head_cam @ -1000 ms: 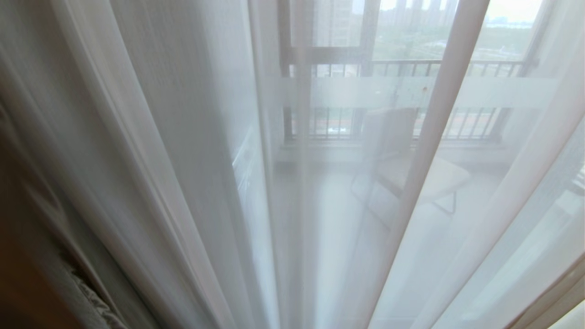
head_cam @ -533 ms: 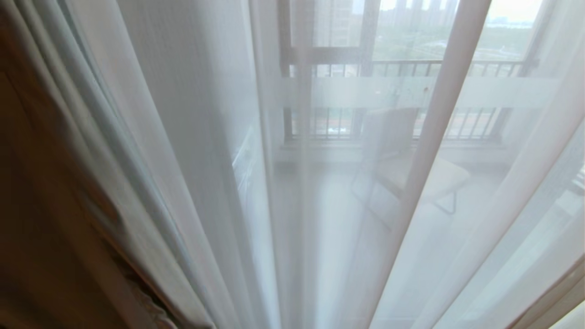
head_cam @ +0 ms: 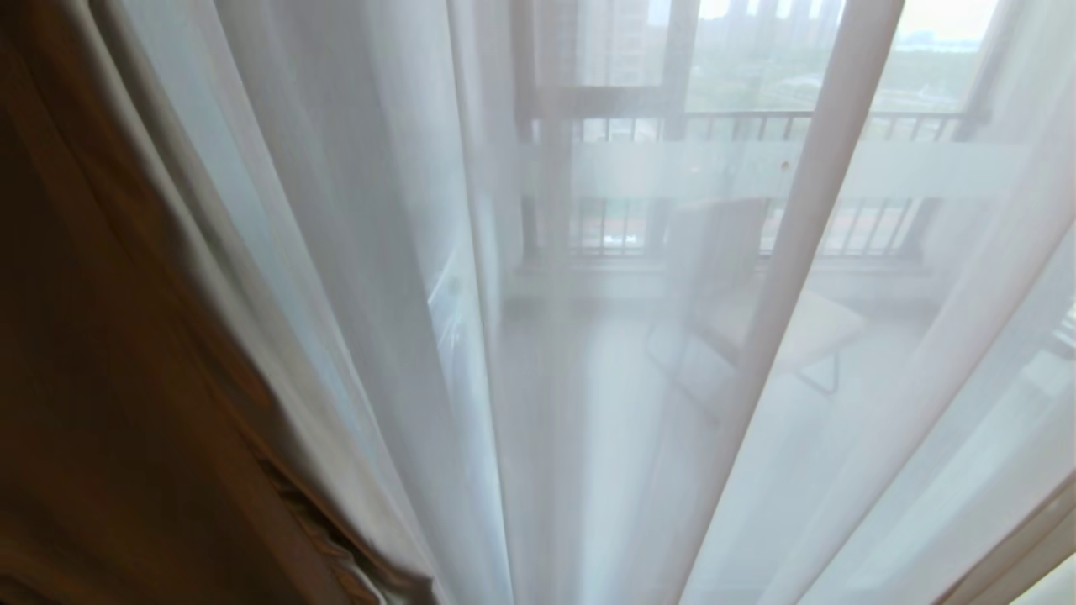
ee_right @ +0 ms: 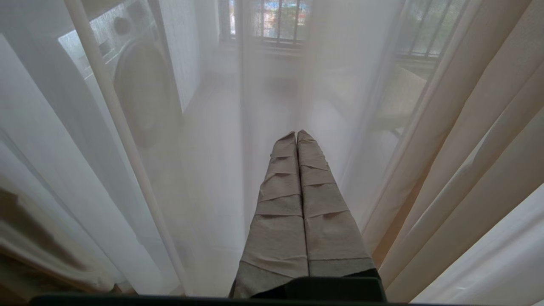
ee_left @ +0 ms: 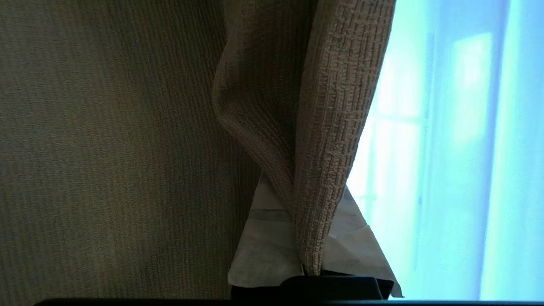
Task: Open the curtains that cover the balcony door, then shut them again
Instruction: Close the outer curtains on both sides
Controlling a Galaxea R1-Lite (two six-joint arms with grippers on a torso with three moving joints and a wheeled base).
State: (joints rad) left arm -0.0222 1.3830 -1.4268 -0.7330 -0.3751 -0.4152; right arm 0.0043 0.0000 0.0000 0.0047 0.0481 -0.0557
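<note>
The white sheers [head_cam: 588, 336] hang drawn across the balcony door [head_cam: 605, 101]. At the door's left side, the left gripper [ee_left: 308, 272] is clamped on a fold of the beige drape [ee_left: 335, 106], seemingly mid-pull. The right gripper [ee_right: 296, 135], jaws together, points at the sheers, empty. Much remains.

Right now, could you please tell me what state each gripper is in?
Left gripper: shut on the beige drape, pinching its edge fold.
Right gripper: shut, holding nothing, in front of the white sheer.

Chair [head_cam: 740, 294] on pale balcony floor [head_cam: 622, 437]; railed windows [head_cam: 756, 126]; daylight
</note>
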